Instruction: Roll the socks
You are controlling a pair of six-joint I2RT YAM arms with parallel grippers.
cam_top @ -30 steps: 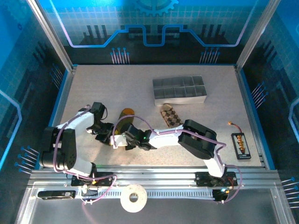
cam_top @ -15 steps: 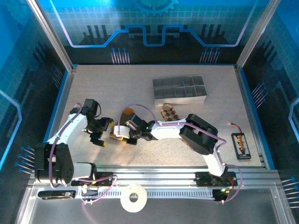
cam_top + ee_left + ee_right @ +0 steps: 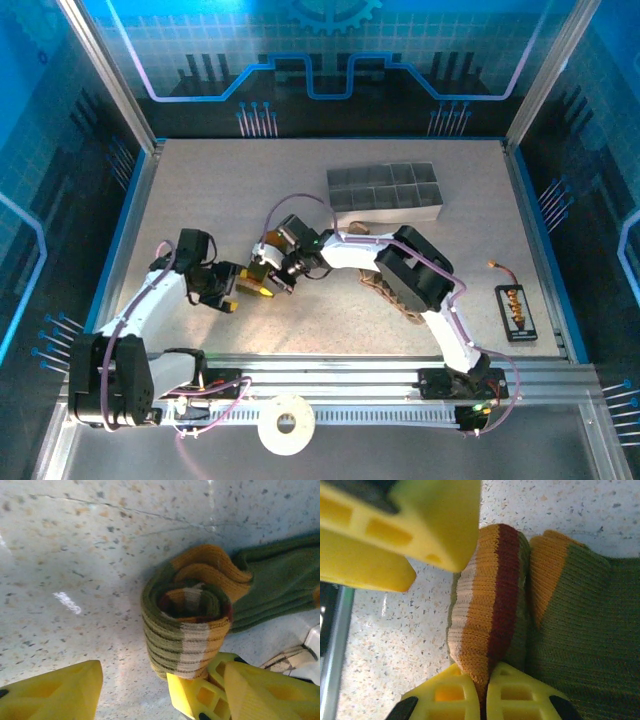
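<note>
The green sock point(image 3: 280, 580) lies on the table point(image 3: 200, 190) left of centre. Its striped end is wound into a roll point(image 3: 185, 630) of olive, orange and cream bands, with the spiral turned toward the left wrist camera. The right gripper point(image 3: 479, 674) is pinched tight on this roll: its two yellow fingers point(image 3: 520, 695) meet at the roll's lower edge with a fold of striped knit squeezed between them. The unrolled olive leg lies touching the roll on that camera's right. From above, the right gripper point(image 3: 264, 282) reaches in from the right, with its arm stretched across the middle of the table. The left gripper point(image 3: 226, 288) faces it from the left, the two just beside each other with the roll between them. The left gripper point(image 3: 165, 670) has its jaws wide apart and holds nothing. One of its fingers point(image 3: 50, 692) is over bare table clear of the roll, and the other sits just beside the right gripper's fingers. The roll sits ahead of the gap rather than inside it. In the right wrist view one left finger point(image 3: 405, 525) hangs over the roll's upper end; whether it touches the fabric cannot be told. The brown sock point(image 3: 372, 283) lies further right, mostly hidden under the right arm and apart from both grippers. The tray point(image 3: 385, 195) stands toward the far side, well apart from the roll.
</note>
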